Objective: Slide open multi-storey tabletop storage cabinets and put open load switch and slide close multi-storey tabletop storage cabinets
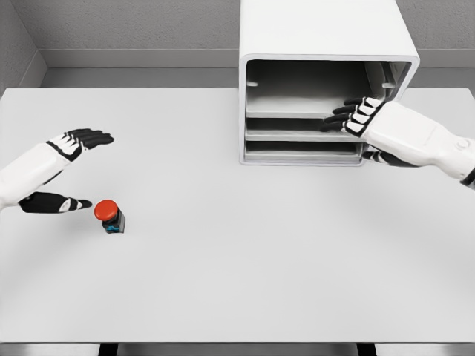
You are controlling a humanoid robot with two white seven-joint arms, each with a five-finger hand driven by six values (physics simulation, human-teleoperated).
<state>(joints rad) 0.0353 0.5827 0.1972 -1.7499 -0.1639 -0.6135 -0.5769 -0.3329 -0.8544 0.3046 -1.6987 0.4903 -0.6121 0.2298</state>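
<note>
Switch [110, 217] stands upright, red button up, beside open left hand [68, 169]; right hand [371, 122] open at cabinet [324, 81]

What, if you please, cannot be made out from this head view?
- Cabinet top and back: cut off by the upper edge.
- Right hand contact with a drawer front: its own fingers hide it.
- Load switch marking: too small.
- Left hand forearm: cut off by the left edge.
</note>
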